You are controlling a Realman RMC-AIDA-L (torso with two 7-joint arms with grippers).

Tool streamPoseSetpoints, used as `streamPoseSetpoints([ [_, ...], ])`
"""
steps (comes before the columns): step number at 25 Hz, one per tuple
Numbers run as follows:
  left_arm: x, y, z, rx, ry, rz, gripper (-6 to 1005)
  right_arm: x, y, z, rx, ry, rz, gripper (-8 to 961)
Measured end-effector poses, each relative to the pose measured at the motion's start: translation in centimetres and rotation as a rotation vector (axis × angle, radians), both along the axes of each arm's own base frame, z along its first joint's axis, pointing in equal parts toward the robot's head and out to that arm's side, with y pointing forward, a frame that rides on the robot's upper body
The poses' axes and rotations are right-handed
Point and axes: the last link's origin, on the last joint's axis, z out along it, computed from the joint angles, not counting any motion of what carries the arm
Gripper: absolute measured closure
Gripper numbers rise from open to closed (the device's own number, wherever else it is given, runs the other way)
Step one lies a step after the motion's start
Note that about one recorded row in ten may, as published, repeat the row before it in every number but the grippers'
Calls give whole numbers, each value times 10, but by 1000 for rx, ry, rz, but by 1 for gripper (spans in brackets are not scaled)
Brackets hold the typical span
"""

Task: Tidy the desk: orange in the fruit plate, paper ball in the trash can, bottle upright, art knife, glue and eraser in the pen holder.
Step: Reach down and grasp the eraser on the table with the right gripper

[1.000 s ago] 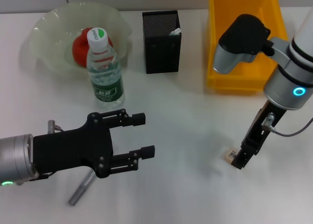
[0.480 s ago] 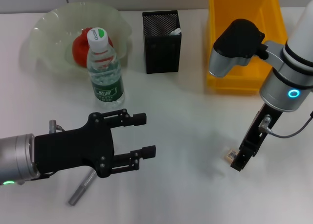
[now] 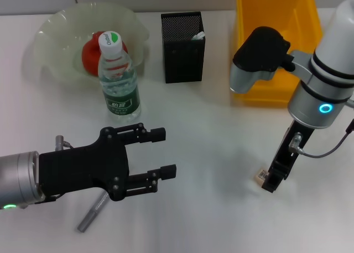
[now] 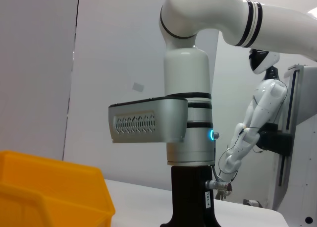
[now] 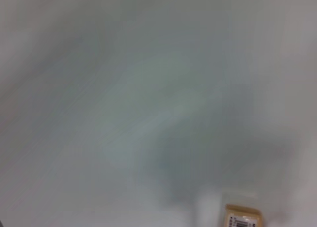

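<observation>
Since a second ago the right arm has swung leftward, its elbow housing now covering more of the yellow bin (image 3: 301, 21), while the right tool (image 3: 271, 182) stays low on the surface (image 3: 210, 137) at the near right; whether it grips anything cannot be told. The eraser (image 3: 259, 175), a small pale block with a printed label, lies touching the tool tip. The left tool (image 3: 163, 152) hovers unchanged at the near left, spread wide, above the grey art knife (image 3: 92, 211). The bottle (image 3: 118, 79) stands upright before the fruit plate (image 3: 52, 37), left of the pen holder (image 3: 183, 40).
</observation>
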Motion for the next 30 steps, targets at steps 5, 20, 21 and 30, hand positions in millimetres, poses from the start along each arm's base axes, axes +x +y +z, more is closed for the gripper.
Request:
streamPoseSetpoints([
  [5,0,0,0,0,0,-1,317,0,1,-2,1,-5,11,459],
  [20,0,1,0,4,3,0,317,3,1,-8,2,-12,25,502],
  [21,0,1,0,3,3,-1,317,3,1,-9,0,-11,24,506],
  [30,0,1,0,4,3,-1,317,1,-1,-12,-12,-9,33,537],
])
